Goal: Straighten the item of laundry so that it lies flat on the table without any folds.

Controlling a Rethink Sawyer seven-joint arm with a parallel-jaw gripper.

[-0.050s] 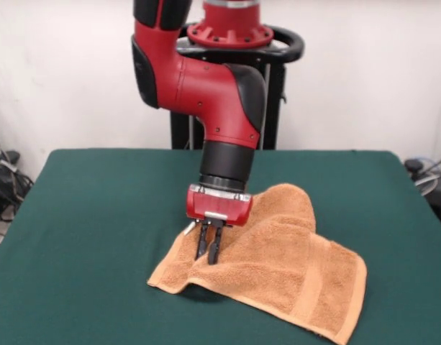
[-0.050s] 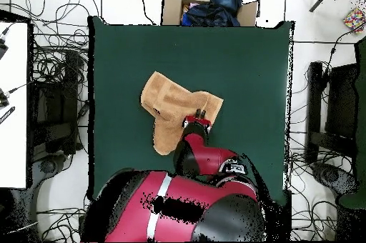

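- The towel (image 1: 278, 269) lies rumpled on the green desk (image 1: 98, 215), near its middle; in the front view it sits right of centre and toward the near edge.
- It is not flat: a rounded hump (image 1: 288, 201) rises at its far side, just beside the arm's red wrist, and a fold ridge runs diagonally across the cloth.
- The near right corner (image 1: 349, 316) spreads out flat and shows a woven band stripe parallel to the edge.
- The near left corner (image 1: 166, 280) is lifted slightly, with a dark shadow under its edge.
- The gripper (image 1: 208, 248) points down at a slant over the towel's left part, its 2 dark fingers (image 1: 215, 246) close together, with their tips at the terry surface.
- Whether cloth is pinched between them I cannot tell (the tips sink into the pile, and the narrow gap looks dark).
- A small white tag (image 1: 190, 228) peeks out just left of the gripper's red housing.
- From overhead, the towel (image 2: 171, 108) forms an irregular shape with 1 lobe reaching toward the robot's base and the gripper (image 2: 198, 116) over one of its edges.
- A cardboard box (image 2: 207, 4) holding dark cloth stands beyond the desk's far edge, and cables sprawl over the floor on both sides.
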